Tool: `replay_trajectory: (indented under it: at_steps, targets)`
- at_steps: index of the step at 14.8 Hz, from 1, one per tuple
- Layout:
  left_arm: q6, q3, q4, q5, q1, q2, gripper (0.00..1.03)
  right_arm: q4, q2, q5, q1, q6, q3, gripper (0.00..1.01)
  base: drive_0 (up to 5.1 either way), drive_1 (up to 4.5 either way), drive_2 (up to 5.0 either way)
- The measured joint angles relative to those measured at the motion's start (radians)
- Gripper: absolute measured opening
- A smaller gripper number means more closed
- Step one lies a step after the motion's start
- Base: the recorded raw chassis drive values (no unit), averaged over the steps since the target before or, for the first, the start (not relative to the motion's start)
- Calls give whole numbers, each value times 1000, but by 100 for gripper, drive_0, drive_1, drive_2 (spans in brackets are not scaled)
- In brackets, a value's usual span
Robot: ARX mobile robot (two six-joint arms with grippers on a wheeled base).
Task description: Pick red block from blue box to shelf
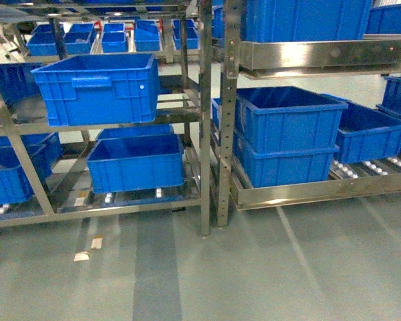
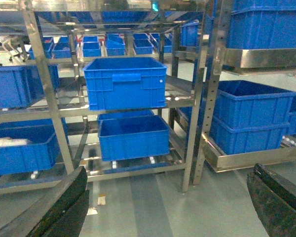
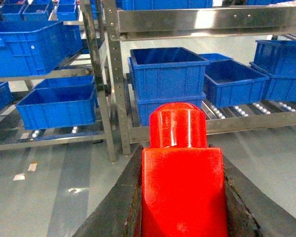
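Red block sits clamped between the right end effector's dark fingers, stud pointing toward the shelf ahead. Left end effector is released, fingers spread wide apart, nothing between them. Dark blue crates fill the shelf tiers beyond, above grey floor.

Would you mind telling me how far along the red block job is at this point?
The pick looks done: the red block sits clamped in the right hand, stud pointing toward the shelf. Blue boxes are in view. The left hand is open and empty. Left to do: set the block on the shelf, possibly in the stacked dark blue crate straight ahead.
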Motion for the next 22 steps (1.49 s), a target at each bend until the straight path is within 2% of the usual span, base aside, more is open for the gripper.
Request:
replay_trajectory:
  at_steps: [22]
  targets:
    - [0, 0, -3, -3, 2, 0, 98, -2, 3, -2, 0, 0, 0, 27, -154, -154, -154]
